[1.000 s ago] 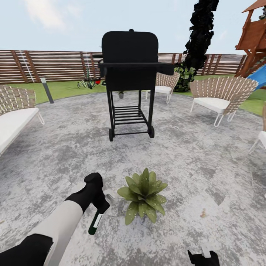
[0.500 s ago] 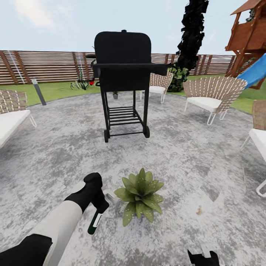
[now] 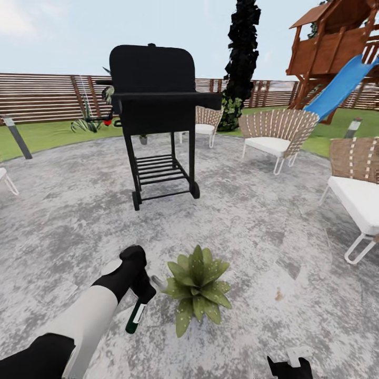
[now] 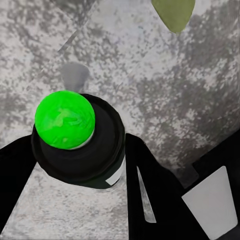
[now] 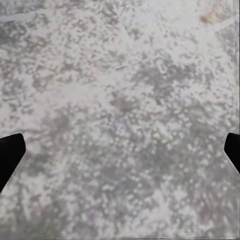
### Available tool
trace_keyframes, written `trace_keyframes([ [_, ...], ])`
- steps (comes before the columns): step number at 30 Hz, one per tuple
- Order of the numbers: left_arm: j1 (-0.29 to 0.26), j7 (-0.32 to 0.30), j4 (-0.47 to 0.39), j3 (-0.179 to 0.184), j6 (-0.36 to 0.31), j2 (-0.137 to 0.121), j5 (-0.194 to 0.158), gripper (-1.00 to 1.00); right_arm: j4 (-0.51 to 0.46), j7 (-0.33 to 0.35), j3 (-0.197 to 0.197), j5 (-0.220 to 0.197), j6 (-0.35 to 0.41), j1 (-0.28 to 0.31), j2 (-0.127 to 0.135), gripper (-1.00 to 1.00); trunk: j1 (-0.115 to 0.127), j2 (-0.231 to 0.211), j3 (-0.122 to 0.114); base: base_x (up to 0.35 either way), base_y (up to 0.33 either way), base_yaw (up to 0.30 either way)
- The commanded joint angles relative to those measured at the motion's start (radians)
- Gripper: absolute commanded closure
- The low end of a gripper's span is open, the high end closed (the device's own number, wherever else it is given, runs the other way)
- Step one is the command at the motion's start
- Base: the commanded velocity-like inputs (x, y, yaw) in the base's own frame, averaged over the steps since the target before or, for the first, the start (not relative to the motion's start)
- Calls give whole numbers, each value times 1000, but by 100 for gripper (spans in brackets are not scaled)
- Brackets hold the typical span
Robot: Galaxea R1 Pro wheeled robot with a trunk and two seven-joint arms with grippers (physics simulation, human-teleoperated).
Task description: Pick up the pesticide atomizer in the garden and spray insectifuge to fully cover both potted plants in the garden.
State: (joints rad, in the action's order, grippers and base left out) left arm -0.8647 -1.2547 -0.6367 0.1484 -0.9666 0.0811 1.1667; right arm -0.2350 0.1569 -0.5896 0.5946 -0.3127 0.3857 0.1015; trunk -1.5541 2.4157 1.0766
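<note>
My left gripper (image 3: 140, 289) is shut on the pesticide atomizer (image 3: 135, 317), a slim dark green bottle with a white label, low over the patio. Its base tilts down toward me and its pale spray head (image 3: 157, 280) points at a potted plant (image 3: 197, 288), a rosette of pointed green leaves just to the right. In the left wrist view the atomizer (image 4: 75, 135) shows end-on with a bright green ball on its black top, black fingers (image 4: 155, 200) beside it and a leaf tip (image 4: 172, 12) beyond. A small potted plant (image 3: 143, 138) stands far off behind the grill. My right gripper (image 3: 288, 364) is open low at the right.
A black wheeled grill (image 3: 155, 121) stands ahead on the grey paved patio (image 3: 263, 221). Wicker chairs (image 3: 271, 137) ring the right side, one close (image 3: 358, 189). A wooden fence (image 3: 47, 97), a dark tree (image 3: 239, 58) and a playhouse with a blue slide (image 3: 339, 87) lie beyond.
The head view has swung to the right: grill and fence slid left, the playhouse and a near right chair came in. My left gripper still holds the atomizer beside the plant.
</note>
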Motion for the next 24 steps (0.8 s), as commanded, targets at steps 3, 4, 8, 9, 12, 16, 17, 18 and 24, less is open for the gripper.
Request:
trace_keyframes([
  [3,-5,-12,-17,2,-8,2,10,100,1,7,-9,4,-3,1,0,-100,0,0,1,22,18,-275],
  [4,-7,-13,-28,2,-9,2,9,100,1,7,-9,4,-3,1,0,-100,0,0,1,6,5,-269],
  [8,-16,-14,-44,3,-2,-3,9,100,1,7,-9,4,-3,1,0,-100,0,0,1,2,1,-196],
  [9,-33,-14,-40,3,16,-6,8,100,1,7,-9,4,-3,1,0,-100,0,0,1,0,0,-39],
  [12,-56,-27,-32,4,32,-9,7,100,0,7,-9,4,-3,1,0,-100,0,0,1,0,0,-13],
  [16,-62,-78,-31,5,38,-10,38,100,0,7,-9,4,-3,1,0,-100,0,0,1,0,0,-1],
  [17,-62,-86,-31,5,38,-10,53,100,0,7,-9,4,-3,1,0,-100,0,0,1,0,0,0],
  [18,-62,-91,-31,5,38,-11,61,100,0,7,-9,4,-3,1,0,-100,0,0,1,0,0,0],
  [24,-60,-126,-29,7,40,-11,77,100,0,7,-9,6,-3,1,1,-100,0,0,1,0,0,0],
])
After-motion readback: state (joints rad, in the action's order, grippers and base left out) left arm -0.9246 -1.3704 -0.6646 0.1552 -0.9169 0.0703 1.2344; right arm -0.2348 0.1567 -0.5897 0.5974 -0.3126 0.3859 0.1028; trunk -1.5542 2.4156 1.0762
